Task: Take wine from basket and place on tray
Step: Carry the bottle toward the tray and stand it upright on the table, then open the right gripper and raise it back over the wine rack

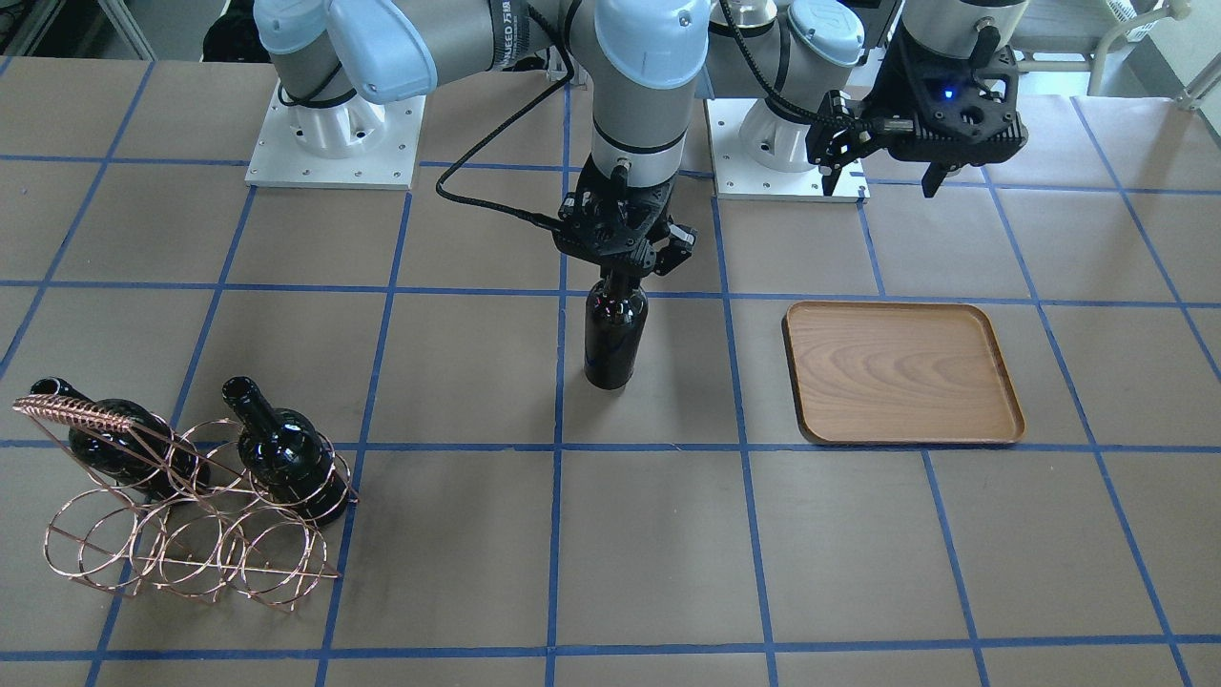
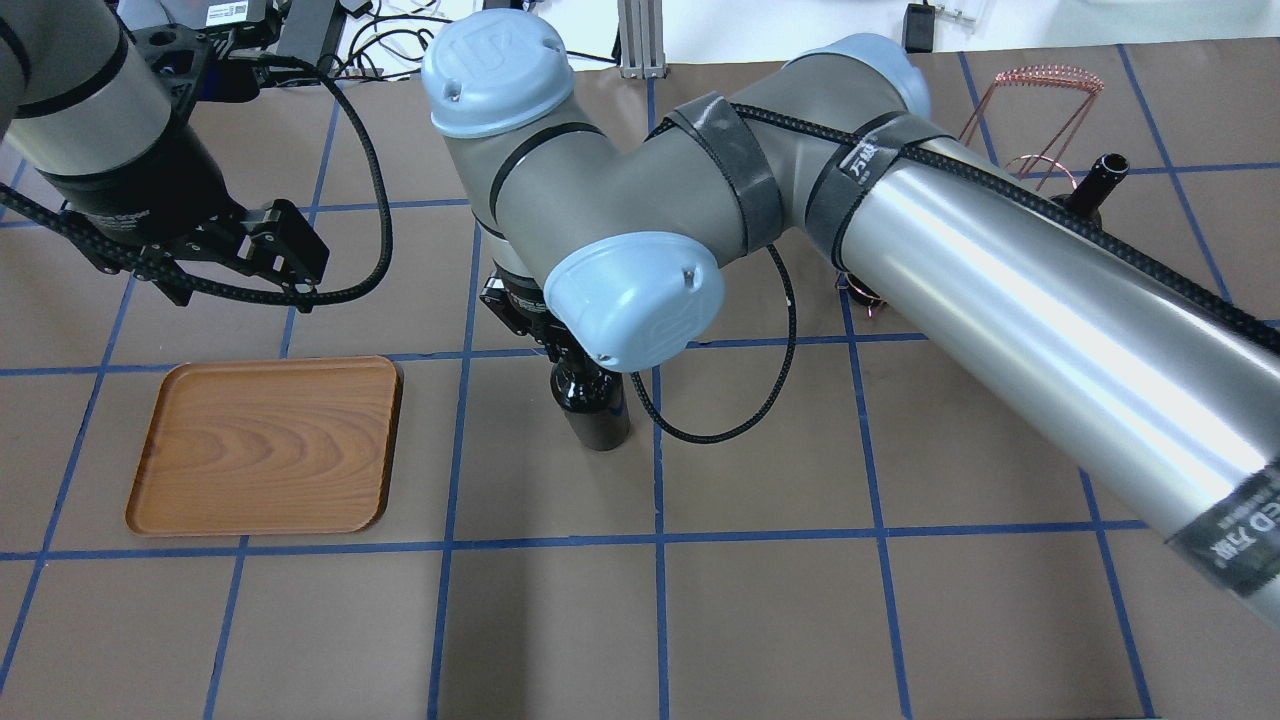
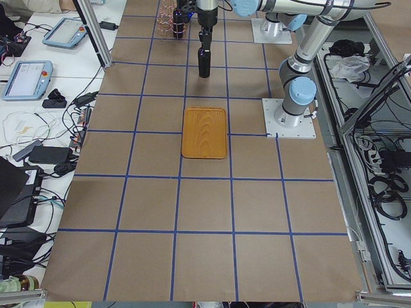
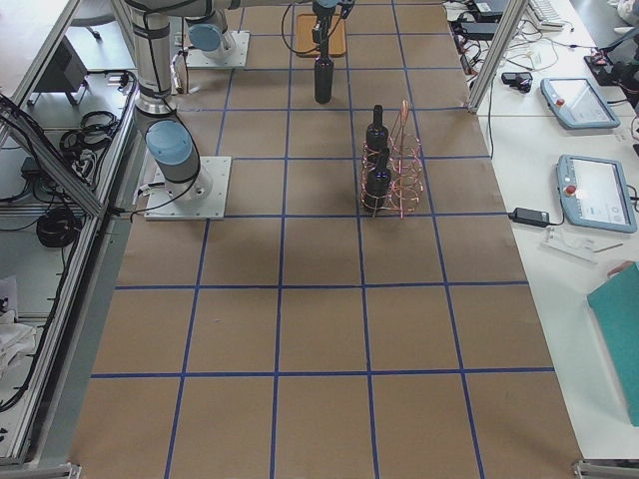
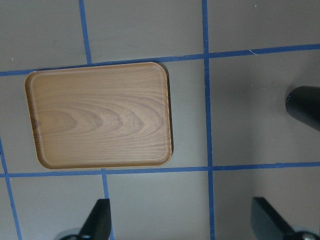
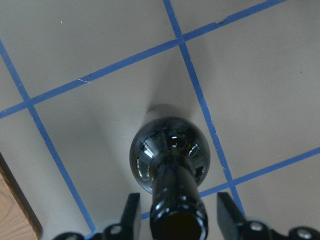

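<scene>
Right pincer (image 6: 175,199) is straddling the neck of the wine (image 6: 170,150), fingers (image 6: 131,212) slightly spread and not quite touching it. Left pincer (image 5: 182,212) is hanging wide open, with the tray (image 5: 100,115) sitting just below it.

In the overhead view the right arm (image 2: 1000,290) hides most of the basket (image 2: 1040,69).

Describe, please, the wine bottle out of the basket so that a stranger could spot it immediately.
Find the wooden tray; beside it, mid-table, the wine stands upright with the right gripper around its neck. The other bottles lie tilted in the basket; this one stands alone.
</scene>
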Motion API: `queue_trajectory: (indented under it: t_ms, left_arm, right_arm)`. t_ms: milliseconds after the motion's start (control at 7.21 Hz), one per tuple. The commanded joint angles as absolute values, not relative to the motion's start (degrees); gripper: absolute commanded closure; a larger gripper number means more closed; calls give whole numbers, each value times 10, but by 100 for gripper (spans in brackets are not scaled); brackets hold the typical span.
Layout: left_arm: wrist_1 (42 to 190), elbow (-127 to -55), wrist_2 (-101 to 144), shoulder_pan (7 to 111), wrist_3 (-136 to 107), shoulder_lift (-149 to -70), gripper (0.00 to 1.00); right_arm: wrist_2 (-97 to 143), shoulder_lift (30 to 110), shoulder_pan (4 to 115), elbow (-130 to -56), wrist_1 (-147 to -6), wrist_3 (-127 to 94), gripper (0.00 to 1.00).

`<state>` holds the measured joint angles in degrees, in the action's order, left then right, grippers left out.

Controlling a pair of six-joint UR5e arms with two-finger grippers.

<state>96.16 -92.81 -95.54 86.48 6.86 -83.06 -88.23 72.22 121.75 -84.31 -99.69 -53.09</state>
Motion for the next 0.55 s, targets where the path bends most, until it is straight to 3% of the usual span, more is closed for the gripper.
queue_trajectory:
  t_ms: [0, 139, 416]
  left_arm:
    - [962, -928, -955, 861, 69, -831, 0]
    - [961, -928, -955, 863, 69, -831, 0]
    - [960, -928, -953, 866, 69, -836, 0]
  right_arm:
    - [-860, 737, 1184, -815, -993, -514, 0]
    - [-848, 749, 1129, -776, -955, -448, 0]
    - [-919, 813, 993, -768, -859, -144, 0]
